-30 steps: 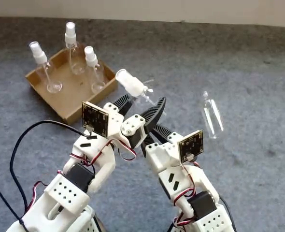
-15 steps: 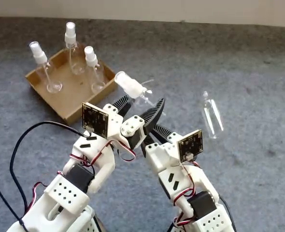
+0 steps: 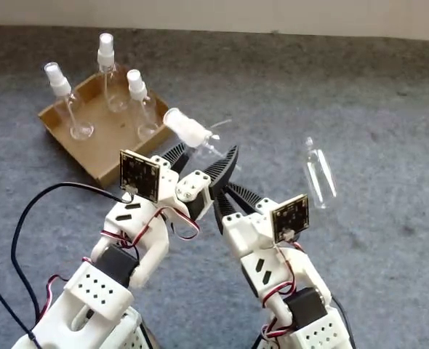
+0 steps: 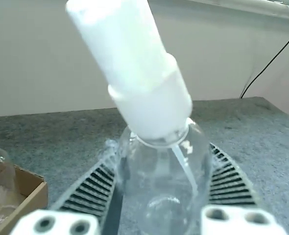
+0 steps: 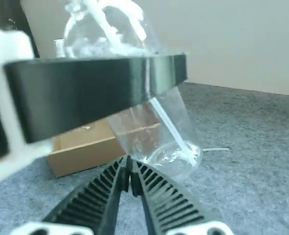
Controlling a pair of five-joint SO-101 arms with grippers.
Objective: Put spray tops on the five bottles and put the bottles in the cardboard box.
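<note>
My left gripper [image 3: 209, 149] is shut on a clear bottle [image 3: 200, 139] with a white spray top, held tilted above the carpet beside the cardboard box [image 3: 62, 123]. In the left wrist view the bottle [image 4: 159, 166] sits between the ribbed fingers [image 4: 88, 188]. My right gripper [image 3: 222, 195] hangs just below it, shut and empty. In the right wrist view its fingertips [image 5: 130, 169] meet under the bottle [image 5: 159, 132]. Three capped bottles [image 3: 138, 109] stand in the box. A bottle with no top [image 3: 318, 174] lies on the carpet to the right.
Grey carpet [image 3: 374, 109] covers the table, with open room at the right and front right. A black cable [image 3: 33, 211] loops by the left arm's base. A pale wall runs along the far edge.
My left gripper has carried the bottle a little to the left, toward the box. The right gripper has hardly moved.
</note>
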